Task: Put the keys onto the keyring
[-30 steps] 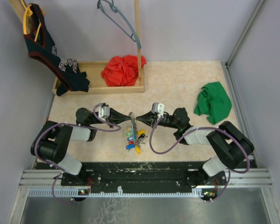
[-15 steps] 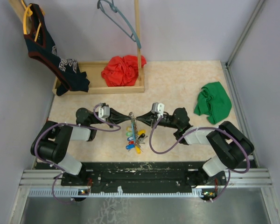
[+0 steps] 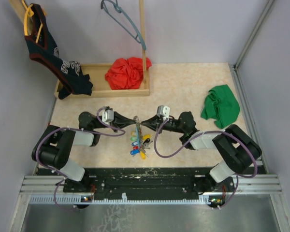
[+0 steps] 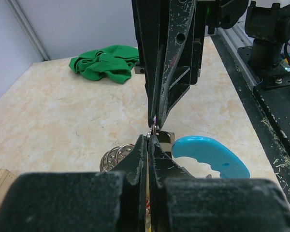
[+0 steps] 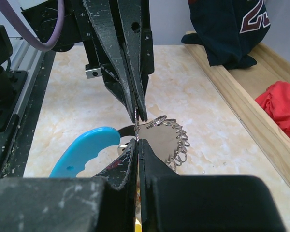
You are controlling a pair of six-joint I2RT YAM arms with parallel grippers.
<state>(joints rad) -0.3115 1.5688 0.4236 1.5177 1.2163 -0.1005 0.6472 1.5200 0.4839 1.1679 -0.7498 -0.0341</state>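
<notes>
My left gripper (image 3: 134, 121) and right gripper (image 3: 139, 122) meet tip to tip over the middle of the table. Both are shut on one small silver split ring (image 4: 154, 130), seen edge-on between the tips. In the left wrist view my left gripper (image 4: 152, 138) sits just below the right one's fingers (image 4: 164, 72). The keyring hangs there too: its light-blue section (image 5: 84, 150) (image 4: 208, 154) and grey metal hoop carry several small split rings (image 5: 176, 140). A bunch of keys (image 3: 139, 144) with green, blue, red and yellow heads lies under the tips.
A wooden tray (image 3: 102, 92) at the back holds a red cloth (image 3: 125, 72) and an upright post (image 3: 143, 43). A dark jersey (image 3: 50, 53) hangs at the back left, a grey-blue hanger (image 3: 123, 19) above. A green cloth (image 3: 221, 107) lies right. A black rail (image 3: 150, 176) lines the near edge.
</notes>
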